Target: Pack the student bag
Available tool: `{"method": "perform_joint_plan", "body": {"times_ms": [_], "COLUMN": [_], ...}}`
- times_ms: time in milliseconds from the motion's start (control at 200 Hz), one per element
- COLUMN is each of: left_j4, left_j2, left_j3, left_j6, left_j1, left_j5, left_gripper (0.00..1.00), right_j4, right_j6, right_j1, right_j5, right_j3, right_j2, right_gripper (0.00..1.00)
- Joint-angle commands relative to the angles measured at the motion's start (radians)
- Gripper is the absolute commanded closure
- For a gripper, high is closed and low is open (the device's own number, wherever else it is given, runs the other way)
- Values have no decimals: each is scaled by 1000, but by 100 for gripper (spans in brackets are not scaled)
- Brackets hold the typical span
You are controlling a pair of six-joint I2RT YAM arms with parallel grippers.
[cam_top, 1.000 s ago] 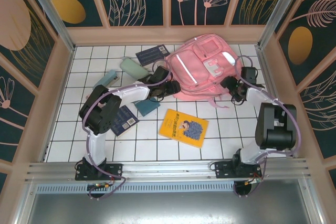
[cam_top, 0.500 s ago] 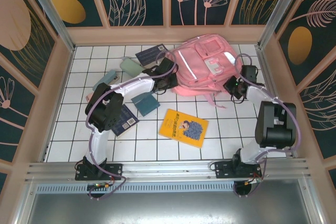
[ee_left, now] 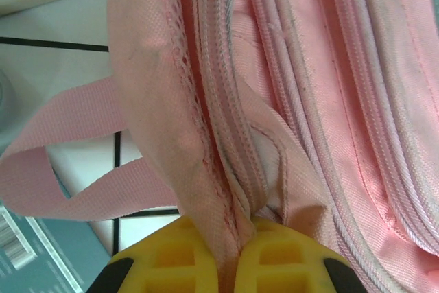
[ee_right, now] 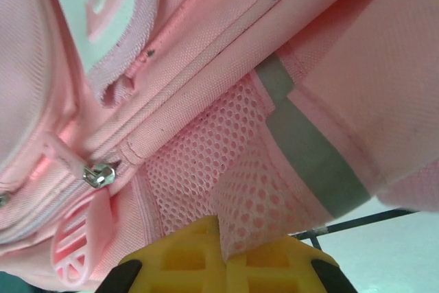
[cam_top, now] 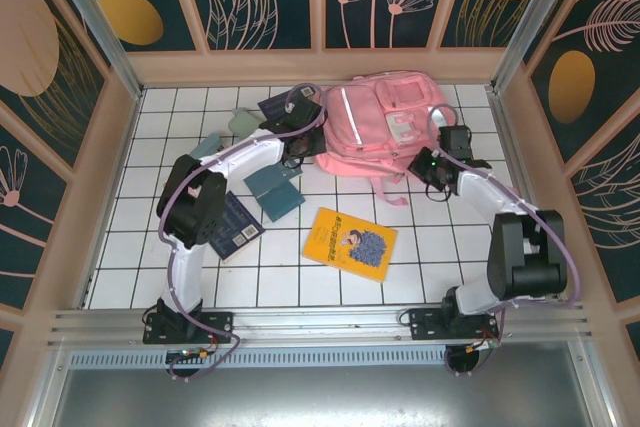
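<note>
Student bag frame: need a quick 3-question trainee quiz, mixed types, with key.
1. True or false: the left claw is shut on a fold of the student bag.
2. The right claw pinches: A) the bag's mesh pocket; B) a pencil; C) nothing.
3. Is the yellow book inside or outside the bag?
Key: 1 true; 2 A; 3 outside.

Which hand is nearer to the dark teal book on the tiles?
Left. The left hand pinches the pink bag just behind the teal book; the right hand grips the bag's other side, farther away.
</note>
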Motion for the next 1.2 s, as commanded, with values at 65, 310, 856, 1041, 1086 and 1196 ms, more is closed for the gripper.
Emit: {"method": "perform_joint_plan", "body": {"times_ms": [65, 310, 856, 1041, 1086, 1196], "left_j4": [104, 102, 283, 307, 301, 274], "left_j2": [94, 154, -139, -84, -63, -1], "left_j3": [52, 131, -150, -134, -119, -64], "left_j6": [93, 159, 257, 329, 345, 377], "left_j1": [30, 30, -117, -204, -224, -260], "left_j5": [-112, -188, 62, 95, 100, 124], "left_gripper": [100, 80, 49, 54, 56, 63], "right_j4": [91, 98, 100, 105, 105, 107], "right_j6": [11, 1, 29, 42, 44, 48], "right_j1": [13, 19, 20, 19, 20, 20], "right_j5": [66, 89, 26, -4, -11, -17], "right_j3": [14, 75, 96, 97, 98, 99], "right_j2": [143, 254, 245, 246, 247, 249], "right_gripper": [100, 100, 100, 100, 100, 100]}}
